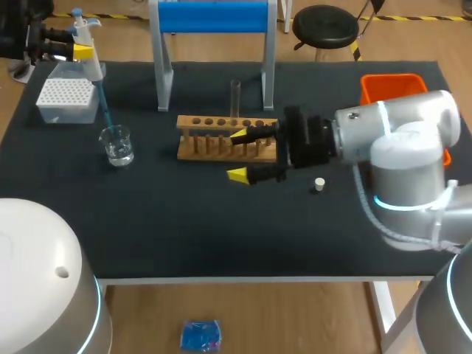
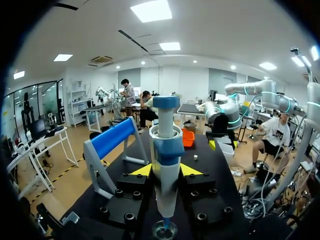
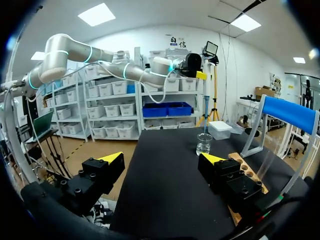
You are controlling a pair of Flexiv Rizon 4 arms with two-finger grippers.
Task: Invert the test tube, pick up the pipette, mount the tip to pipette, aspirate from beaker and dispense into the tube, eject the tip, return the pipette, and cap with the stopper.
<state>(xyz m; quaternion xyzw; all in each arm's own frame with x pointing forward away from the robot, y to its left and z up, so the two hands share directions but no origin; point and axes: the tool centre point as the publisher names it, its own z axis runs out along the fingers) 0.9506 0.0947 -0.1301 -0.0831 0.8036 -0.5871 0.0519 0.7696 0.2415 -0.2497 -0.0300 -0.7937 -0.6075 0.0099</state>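
While left hand [image 2: 165,171] gripped the pipette [image 2: 167,137], tip in beaker [image 1: 116,144], right hand [image 1: 237,155] sat open by rack [image 1: 214,149]; test tube [image 1: 235,96] upright in it, stopper [image 1: 319,184] on surface.

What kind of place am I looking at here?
Likely a robotics lab bench set up for liquid handling: a wooden test tube rack, a glass beaker, and a pipette held in the left claw.

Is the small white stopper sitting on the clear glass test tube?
No, the small white stopper lies on the black table near the right hand.
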